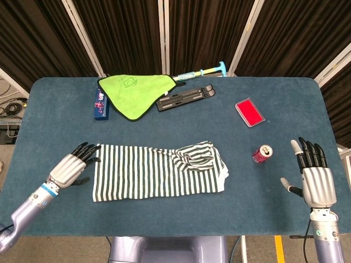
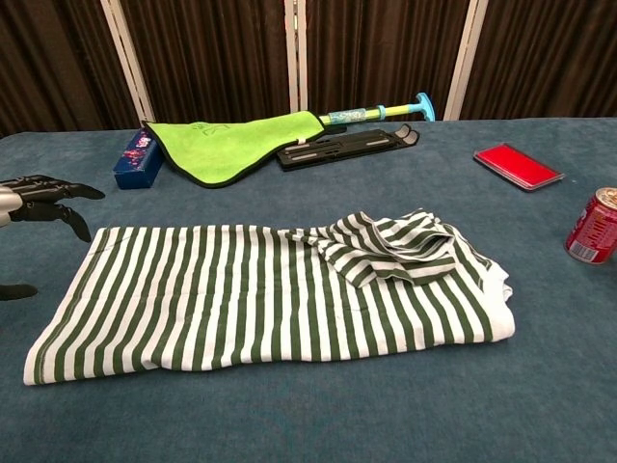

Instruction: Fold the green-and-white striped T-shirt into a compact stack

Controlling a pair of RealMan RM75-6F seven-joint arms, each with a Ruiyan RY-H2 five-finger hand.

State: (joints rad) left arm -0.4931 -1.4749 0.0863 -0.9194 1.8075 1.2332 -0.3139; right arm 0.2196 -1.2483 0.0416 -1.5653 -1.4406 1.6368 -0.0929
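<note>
The green-and-white striped T-shirt (image 1: 156, 171) (image 2: 260, 289) lies folded into a long band across the table's middle, with a sleeve bunched on top toward its right end. My left hand (image 1: 70, 167) (image 2: 39, 201) hovers at the shirt's left edge, fingers spread and holding nothing. Far off to the right, near the table's right edge, my right hand (image 1: 315, 178) stays open with fingers pointing away from me; it does not appear in the chest view.
A red soda can (image 1: 262, 154) (image 2: 592, 226) stands right of the shirt. At the back lie a lime green cloth (image 1: 133, 91), a blue box (image 1: 100, 103), a black stand (image 1: 185, 97), a blue-handled tool (image 1: 202, 72) and a red case (image 1: 250, 112).
</note>
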